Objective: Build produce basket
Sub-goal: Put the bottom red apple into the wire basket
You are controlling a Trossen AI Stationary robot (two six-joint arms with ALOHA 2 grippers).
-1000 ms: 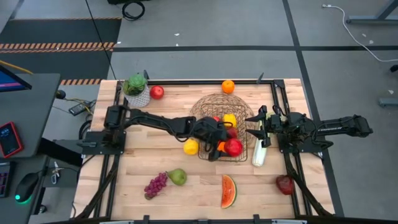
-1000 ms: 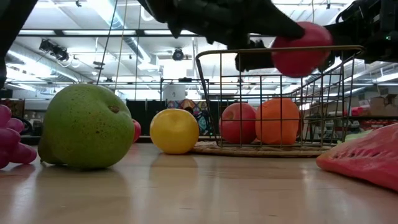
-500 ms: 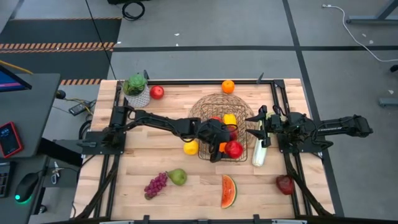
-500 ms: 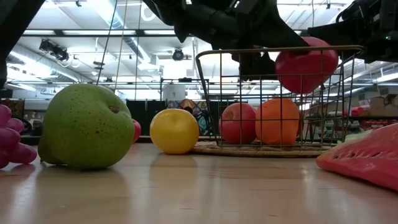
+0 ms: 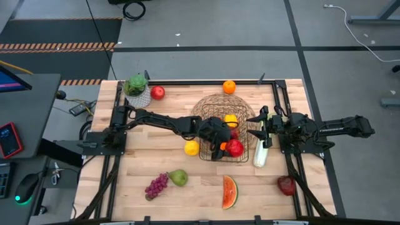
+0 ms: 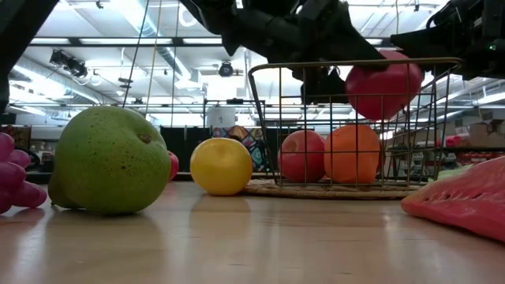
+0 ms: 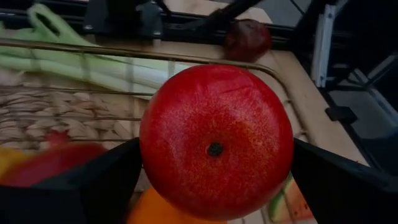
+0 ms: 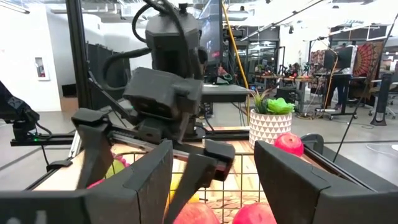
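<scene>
1. One wire basket (image 5: 220,109) sits mid-table, an orange (image 6: 352,153) and an apple (image 6: 304,155) inside.
2. Left gripper (image 5: 226,147) hangs over its near rim, jaws wide, clasping a red apple (image 7: 216,141).
3. Right gripper (image 5: 258,129), fingers part open and empty, waits beside the celery (image 5: 260,152).

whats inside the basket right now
Inside the basket: a red apple and an orange on its floor, plus a yellow piece. The left gripper, around another apple, hides what lies beneath.
</scene>
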